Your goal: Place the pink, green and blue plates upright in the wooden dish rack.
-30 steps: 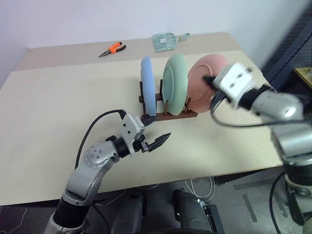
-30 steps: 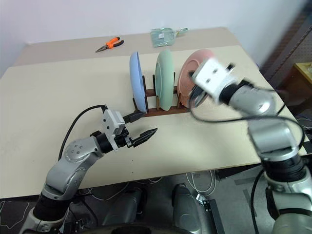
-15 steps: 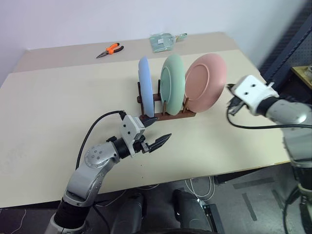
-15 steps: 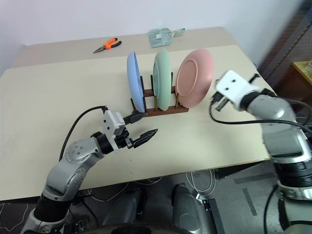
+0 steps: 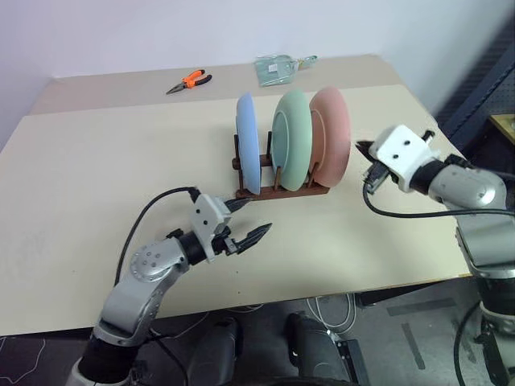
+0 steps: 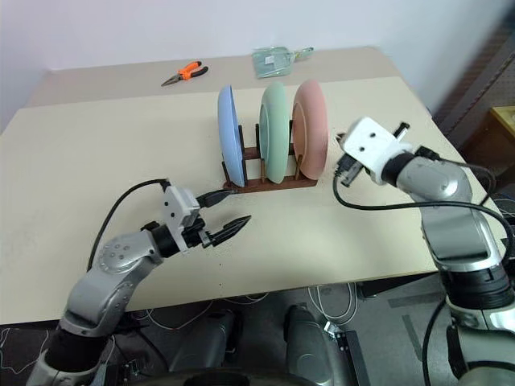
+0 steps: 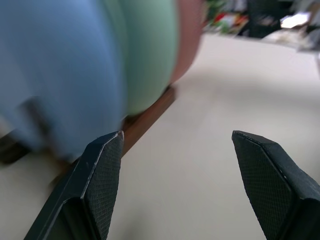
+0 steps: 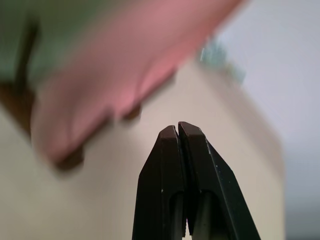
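No readable text, label or number appears anywhere.

3 plates [image 5: 291, 138] upright in rack [image 5: 278, 190], mid table [image 5: 96, 177]; pliers [image 5: 190, 80] + bag [image 5: 276, 67] behind.

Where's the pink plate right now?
The pale pink round plate stands upright at the right end of the dark wooden dish rack, beside the mint green plate, just left of the right pincer.

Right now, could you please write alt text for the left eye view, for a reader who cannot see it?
Blue plate, green plate and pink plate stand upright in the wooden dish rack on a beige table. The open left gripper and the shut right gripper flank the rack, holding nothing.
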You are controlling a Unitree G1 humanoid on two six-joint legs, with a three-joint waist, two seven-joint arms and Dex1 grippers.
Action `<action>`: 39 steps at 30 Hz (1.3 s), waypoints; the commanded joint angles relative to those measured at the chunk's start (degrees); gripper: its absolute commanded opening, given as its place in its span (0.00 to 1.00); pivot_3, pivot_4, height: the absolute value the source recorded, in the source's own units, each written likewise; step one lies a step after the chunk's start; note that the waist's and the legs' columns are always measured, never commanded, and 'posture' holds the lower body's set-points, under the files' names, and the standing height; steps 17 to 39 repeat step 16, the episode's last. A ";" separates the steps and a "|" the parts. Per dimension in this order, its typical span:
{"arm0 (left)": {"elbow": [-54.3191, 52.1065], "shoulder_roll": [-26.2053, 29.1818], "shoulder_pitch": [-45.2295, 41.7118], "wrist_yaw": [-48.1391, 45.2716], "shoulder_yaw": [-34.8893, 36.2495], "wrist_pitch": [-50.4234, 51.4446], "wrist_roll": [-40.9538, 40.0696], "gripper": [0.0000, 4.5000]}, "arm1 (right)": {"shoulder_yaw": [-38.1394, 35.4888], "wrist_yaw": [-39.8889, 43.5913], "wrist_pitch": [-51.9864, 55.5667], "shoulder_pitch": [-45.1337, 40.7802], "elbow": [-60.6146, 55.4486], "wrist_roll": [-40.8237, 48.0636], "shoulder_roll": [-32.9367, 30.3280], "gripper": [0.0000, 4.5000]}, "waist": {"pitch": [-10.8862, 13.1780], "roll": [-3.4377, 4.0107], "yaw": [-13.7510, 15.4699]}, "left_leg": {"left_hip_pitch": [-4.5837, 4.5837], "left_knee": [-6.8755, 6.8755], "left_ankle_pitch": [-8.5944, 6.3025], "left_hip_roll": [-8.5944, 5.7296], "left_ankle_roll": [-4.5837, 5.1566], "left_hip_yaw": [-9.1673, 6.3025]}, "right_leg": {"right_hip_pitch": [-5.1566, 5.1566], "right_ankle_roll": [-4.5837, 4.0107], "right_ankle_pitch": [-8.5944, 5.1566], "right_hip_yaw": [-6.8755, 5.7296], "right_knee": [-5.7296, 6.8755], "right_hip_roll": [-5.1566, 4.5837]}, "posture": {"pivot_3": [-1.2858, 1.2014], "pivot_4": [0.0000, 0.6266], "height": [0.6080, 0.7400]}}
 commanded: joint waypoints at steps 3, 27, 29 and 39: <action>8.43 4.32 5.75 2.09 12.96 -8.07 3.81 0.79 | -7.89 2.32 -6.27 5.60 6.13 7.06 3.34 0.00 | -0.02 0.05 -0.40 | 0.06 -0.01 0.00 0.04 0.01 0.00 | 0.01 0.00 0.00 0.01 0.02 0.02 | 0.52 0.24 0.99; 14.62 2.26 9.98 1.47 15.96 -13.82 3.67 0.79 | -7.98 4.07 -4.70 6.25 8.47 13.93 8.76 0.00 | -0.02 0.04 -0.96 | 0.06 0.01 -0.01 0.04 0.00 -0.08 | 0.03 0.01 0.01 0.01 0.03 -0.02 | 0.52 0.24 0.99; 14.62 2.26 9.98 1.47 15.96 -13.82 3.67 0.79 | -7.98 4.07 -4.70 6.25 8.47 13.93 8.76 0.00 | -0.02 0.04 -0.96 | 0.06 0.01 -0.01 0.04 0.00 -0.08 | 0.03 0.01 0.01 0.01 0.03 -0.02 | 0.52 0.24 0.99; 14.62 2.26 9.98 1.47 15.96 -13.82 3.67 0.79 | -7.98 4.07 -4.70 6.25 8.47 13.93 8.76 0.00 | -0.02 0.04 -0.96 | 0.06 0.01 -0.01 0.04 0.00 -0.08 | 0.03 0.01 0.01 0.01 0.03 -0.02 | 0.52 0.24 0.99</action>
